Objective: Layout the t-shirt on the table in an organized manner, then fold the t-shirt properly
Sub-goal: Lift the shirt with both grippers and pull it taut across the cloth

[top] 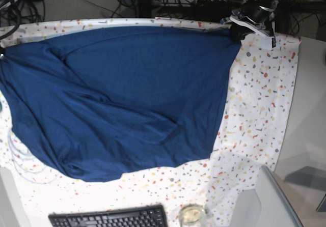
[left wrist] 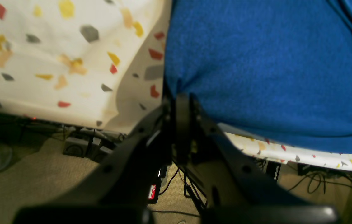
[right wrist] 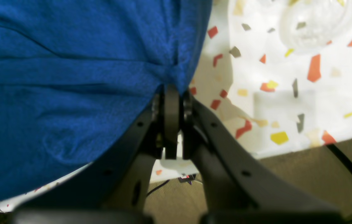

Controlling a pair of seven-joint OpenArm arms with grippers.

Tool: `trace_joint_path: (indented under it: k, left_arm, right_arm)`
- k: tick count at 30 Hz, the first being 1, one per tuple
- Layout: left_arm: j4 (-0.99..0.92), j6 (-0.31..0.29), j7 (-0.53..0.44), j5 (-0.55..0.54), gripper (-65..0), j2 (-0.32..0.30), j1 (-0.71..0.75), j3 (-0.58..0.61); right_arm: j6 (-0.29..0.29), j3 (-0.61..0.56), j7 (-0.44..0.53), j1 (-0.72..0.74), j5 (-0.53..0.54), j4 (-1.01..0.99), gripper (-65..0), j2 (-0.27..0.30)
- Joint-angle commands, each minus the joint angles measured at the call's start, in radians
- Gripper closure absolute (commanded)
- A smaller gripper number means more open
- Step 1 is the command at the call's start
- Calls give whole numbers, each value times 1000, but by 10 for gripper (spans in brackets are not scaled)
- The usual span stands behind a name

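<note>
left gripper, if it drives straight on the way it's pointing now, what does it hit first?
The t-shirt. The left gripper has its jaws shut on that shirt's edge, so going straight on just pushes into the blue fabric, with the table somewhere beneath. Depth is unclear.

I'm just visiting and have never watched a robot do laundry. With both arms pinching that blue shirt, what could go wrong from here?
1. Each grip on the t-shirt takes only a small pinch at its edge: left gripper, right gripper. A hard pull might slip it free.
2. The speckled table cover could drag along and wrinkle.
3. Fabric swept forward might knock the glass jar or the keyboard.
</note>
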Motion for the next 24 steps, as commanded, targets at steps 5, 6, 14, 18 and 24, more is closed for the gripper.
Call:
trace_joint_path:
  k: [5,6,14,18,24]
  left_arm:
    - [22,-5,-11,-12,0,-3,33,-63]
    - [22,-5,-11,-12,0,-2,36,-82]
    - [28,-5,-9,-12,0,-6,66,-158]
    - [29,-5,-9,-12,0,-5,71,-151]
    - [31,-5,-8,-12,0,-3,68,-151]
  right_arm:
    - [5,-87,14,-28,14,14,-2,22]
    - [5,-93,14,-34,14,16,-2,22]
    - [-83,-96,12,-80,16,71,-2,-9]
    - [-88,-99,3,-106,14,149,-2,-35]
    - [-183,-107,-80,-99,-4,221,-3,-50]
